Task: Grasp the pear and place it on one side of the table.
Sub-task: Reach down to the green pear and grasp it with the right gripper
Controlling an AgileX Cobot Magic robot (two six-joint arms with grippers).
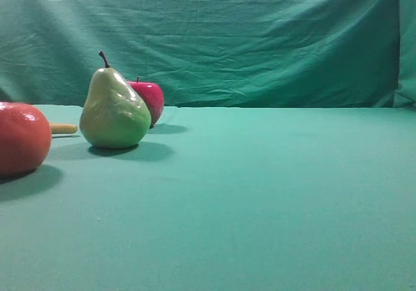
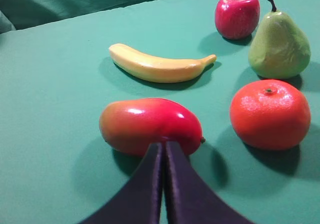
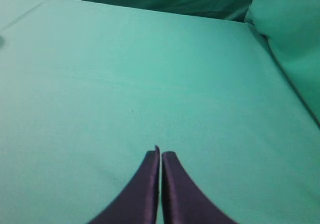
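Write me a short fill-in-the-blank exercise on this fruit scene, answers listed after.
1. The pear stands upright beside the red ____.
2. The left gripper has its fingers pressed ____, holding nothing.
3. The long yellow fruit on the table is a ____.
4. The right gripper sees only bare green ____.

Missing words: apple; together; banana; cloth

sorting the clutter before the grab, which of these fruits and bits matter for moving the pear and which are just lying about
For the job:
- glossy yellow-green pear with dark stem
- table in smooth teal-green cloth

Just lying about:
- round red apple
- large orange-red round fruit
- yellow banana
- red-yellow mango
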